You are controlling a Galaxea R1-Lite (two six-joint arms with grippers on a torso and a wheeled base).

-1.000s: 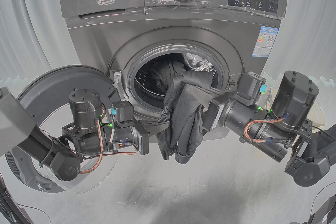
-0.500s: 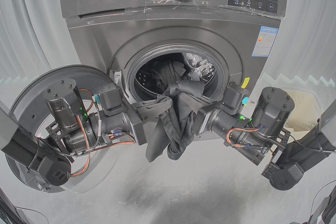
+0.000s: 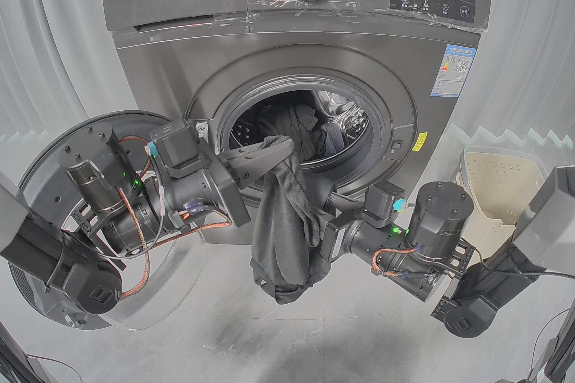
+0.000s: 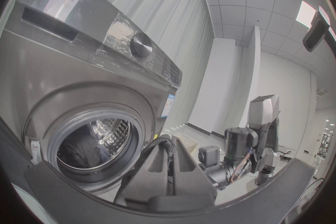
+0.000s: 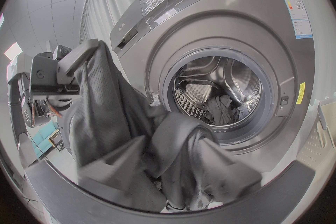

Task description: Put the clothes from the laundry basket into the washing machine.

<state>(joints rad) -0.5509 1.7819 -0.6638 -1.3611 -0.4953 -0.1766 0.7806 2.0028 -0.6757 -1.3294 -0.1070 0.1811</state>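
Observation:
A dark grey garment [image 3: 284, 222] hangs in front of the washing machine [image 3: 287, 43], outside its round opening [image 3: 302, 130]. My left gripper [image 3: 272, 154] is shut on the garment's top edge, level with the opening's lower left rim; its fingers [image 4: 159, 168] pinch the fabric [image 4: 169, 146]. My right gripper [image 3: 328, 219] sits lower, against the garment's right side, and the cloth [image 5: 182, 151] drapes over it. More dark clothes [image 5: 220, 109] lie inside the drum. The cream laundry basket [image 3: 503, 187] stands on the floor at the right.
The machine's door [image 3: 90, 175] stands swung open at the left, behind my left arm. White curtains hang behind the machine. The floor [image 3: 287, 336] in front is bare grey.
The left gripper rose toward the opening with the garment. The right arm dropped and drew back, uncovering the basket. The garment still hangs outside.

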